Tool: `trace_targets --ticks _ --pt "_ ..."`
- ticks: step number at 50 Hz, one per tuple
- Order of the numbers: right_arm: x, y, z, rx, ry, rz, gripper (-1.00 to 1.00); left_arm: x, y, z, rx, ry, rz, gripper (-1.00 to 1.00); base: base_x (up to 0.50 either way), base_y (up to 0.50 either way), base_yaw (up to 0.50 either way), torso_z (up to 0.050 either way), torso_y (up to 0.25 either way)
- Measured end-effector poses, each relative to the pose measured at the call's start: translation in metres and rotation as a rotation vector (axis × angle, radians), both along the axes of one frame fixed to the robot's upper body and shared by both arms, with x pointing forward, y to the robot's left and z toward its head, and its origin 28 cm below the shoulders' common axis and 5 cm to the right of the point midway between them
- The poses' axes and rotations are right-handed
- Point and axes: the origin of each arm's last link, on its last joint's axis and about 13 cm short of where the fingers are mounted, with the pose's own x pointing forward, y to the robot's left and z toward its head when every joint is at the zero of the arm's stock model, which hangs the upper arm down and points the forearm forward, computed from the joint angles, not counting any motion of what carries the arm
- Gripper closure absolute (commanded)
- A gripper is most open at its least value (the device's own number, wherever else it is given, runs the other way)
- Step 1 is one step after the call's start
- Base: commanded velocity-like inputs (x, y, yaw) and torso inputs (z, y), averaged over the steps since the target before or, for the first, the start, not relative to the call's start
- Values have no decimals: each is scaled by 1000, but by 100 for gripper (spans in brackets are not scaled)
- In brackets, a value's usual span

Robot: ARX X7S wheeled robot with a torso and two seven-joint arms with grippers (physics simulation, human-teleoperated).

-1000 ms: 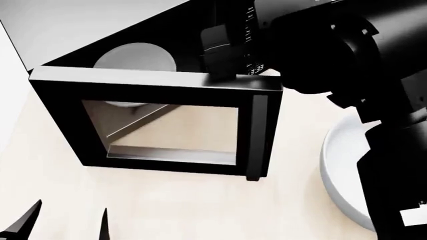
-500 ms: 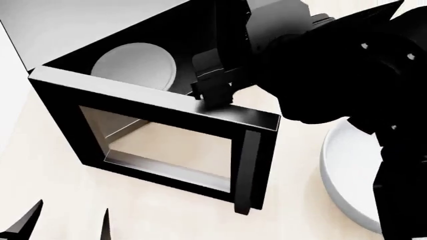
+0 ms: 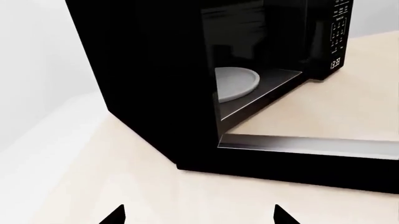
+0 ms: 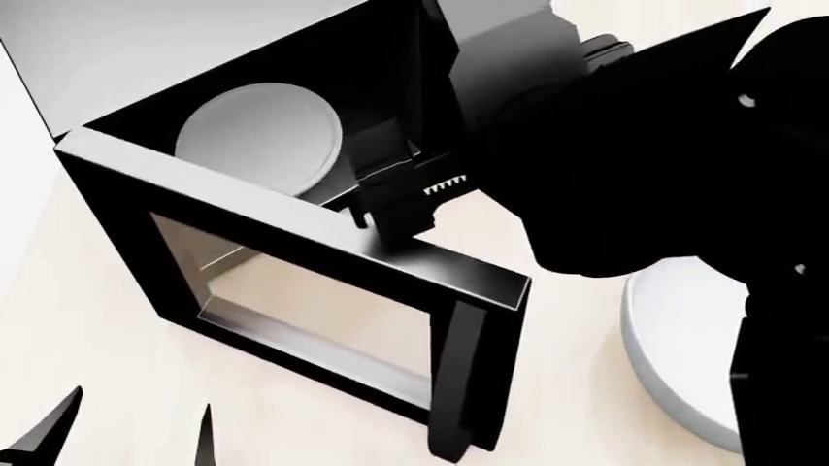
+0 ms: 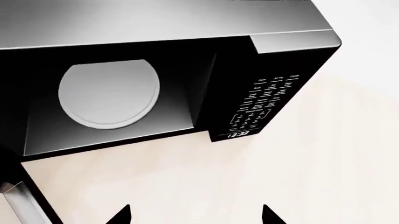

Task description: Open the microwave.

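Swinging wide near the bench's far left corner, the microwave [image 4: 155, 58] door [image 4: 311, 320] stands well open, the right gripper [image 5: 195, 213], jaws parted and empty, apparently pushing it from behind; next, draw clear, while the left gripper [image 3: 198, 215] hangs unclenched.

One microwave [image 5: 187, 70] is standing on one worktop [image 5: 299, 177], holding one turntable plate [image 5: 107, 95]; one white bowl [image 4: 674, 359] is sitting beside it, and two pincers are showing: left pincer [image 3: 198, 215], right pincer [image 5: 196, 213].
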Motion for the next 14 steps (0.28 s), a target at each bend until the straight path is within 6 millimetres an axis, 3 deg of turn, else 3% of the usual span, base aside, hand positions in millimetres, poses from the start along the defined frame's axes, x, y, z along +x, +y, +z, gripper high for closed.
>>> trace_targets --ticks 14 --pt "-10 6 -2 -14 -1 35 -100 -1 0 0 -2 -2 0 -100 0 0 0 0 0"
